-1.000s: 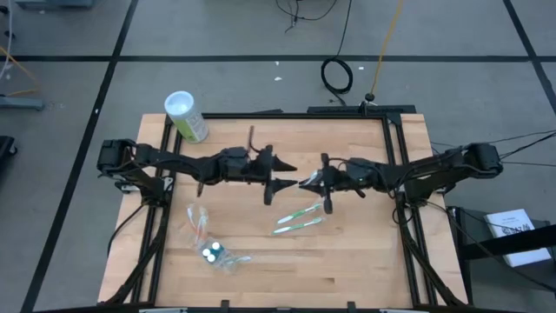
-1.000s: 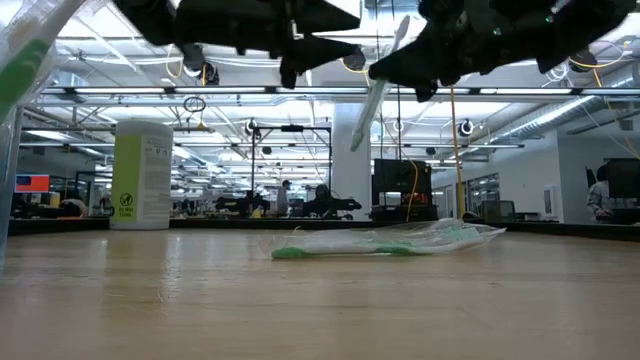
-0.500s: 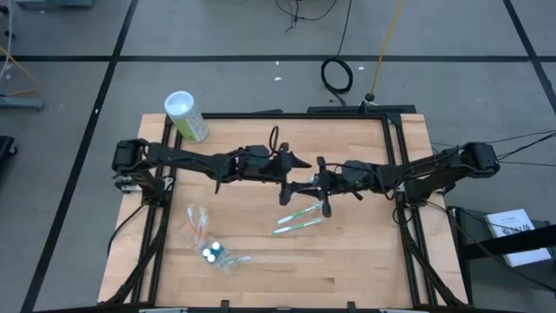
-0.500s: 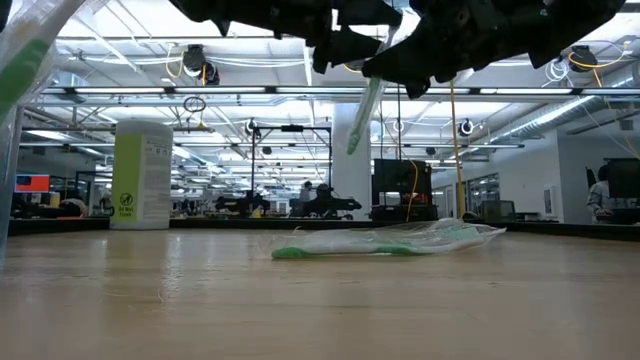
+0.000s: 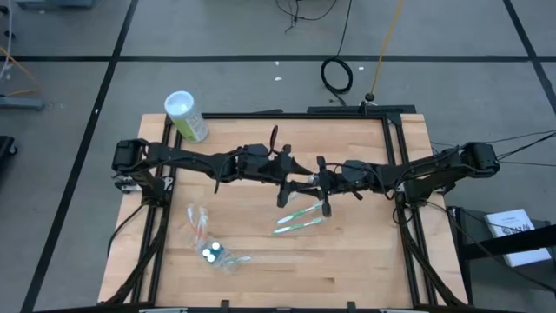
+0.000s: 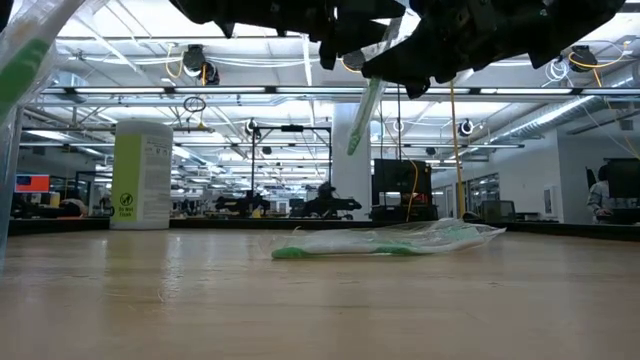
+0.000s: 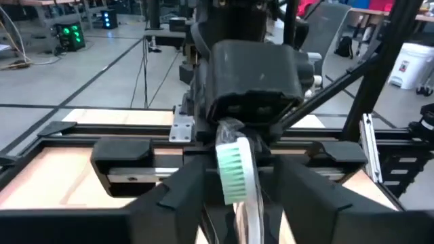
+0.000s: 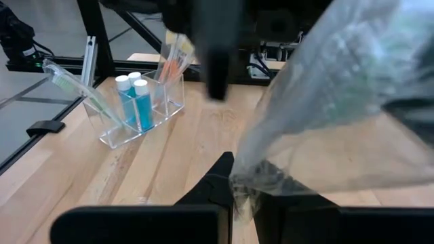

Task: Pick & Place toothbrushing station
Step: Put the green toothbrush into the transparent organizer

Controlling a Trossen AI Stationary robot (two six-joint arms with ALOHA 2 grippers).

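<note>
Both arms meet above the middle of the table. The right gripper has its fingers clamped together on a wrapped toothbrush, held well above the surface; in the low view this brush hangs tilted, head up, its clear wrapper trailing from the grip. The left gripper faces it from the opposite side, and in the left wrist view the green-bristled head of the held brush stands between its two dark fingers, which sit apart on either side; whether they touch the brush cannot be told. Two more wrapped toothbrushes with green accents lie flat side by side on the surface, just in front of the grippers and near the centre. The clear plastic holder sits toward the front left corner; the right wrist view shows it containing three white-capped blue tubes, with further brushes, some orange-accented, leaning in it. A green canister with a white lid stands at the back left corner, well apart from the rest.
</note>
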